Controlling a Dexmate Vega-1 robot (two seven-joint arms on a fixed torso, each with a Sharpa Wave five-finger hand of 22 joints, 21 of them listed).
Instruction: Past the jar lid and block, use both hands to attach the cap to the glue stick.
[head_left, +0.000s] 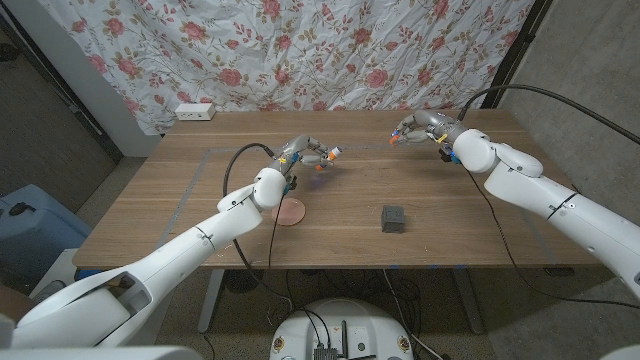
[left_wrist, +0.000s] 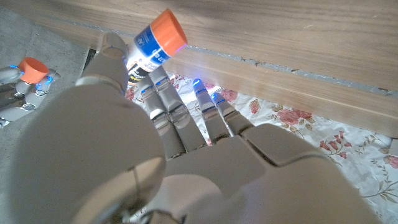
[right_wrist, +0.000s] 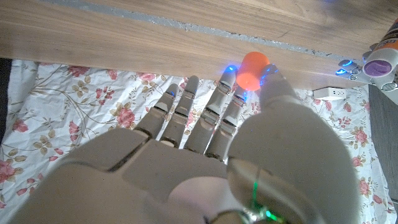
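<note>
My left hand is raised over the table's far middle and grips a white-and-blue glue stick with an orange end. My right hand is up at the far right, pinching a small orange cap between thumb and finger. A gap of table separates the two hands. In the left wrist view the cap shows in the other hand. The right wrist view shows the glue stick's open end pointing roughly toward the cap.
A pinkish jar lid lies flat near the table's middle, with a dark grey block to its right; both are nearer than the hands. A white power strip sits at the far left edge before the floral curtain.
</note>
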